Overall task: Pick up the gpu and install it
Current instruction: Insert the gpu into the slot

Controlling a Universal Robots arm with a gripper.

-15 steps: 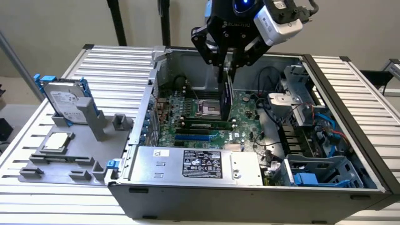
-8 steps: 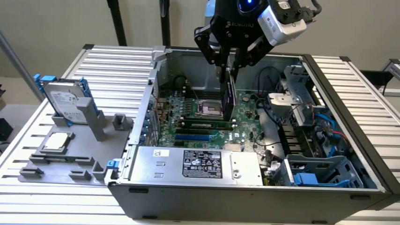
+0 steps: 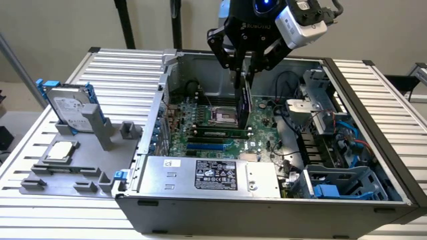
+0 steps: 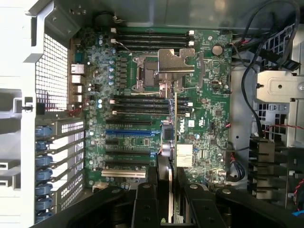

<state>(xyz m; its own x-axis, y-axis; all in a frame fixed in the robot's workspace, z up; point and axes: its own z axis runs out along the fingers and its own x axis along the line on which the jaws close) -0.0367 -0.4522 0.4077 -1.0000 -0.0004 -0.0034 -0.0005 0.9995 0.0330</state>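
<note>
Hand (image 3: 244,70), upper centre of exterior view, clamped on gpu (image 3: 243,102). Card hangs straight below it, edge-on, long axis horizontal, lower end near mobo (image 3: 263,123) by CPU socket (image 3: 220,116). Blue slot (image 3: 210,146) sits farther off, toward the exterior view's lower left. Card looks crosswise to it.

A plain beige wall (image 3: 53,25) stands behind the ribbed metal table (image 3: 120,75), evenly lit.
</note>
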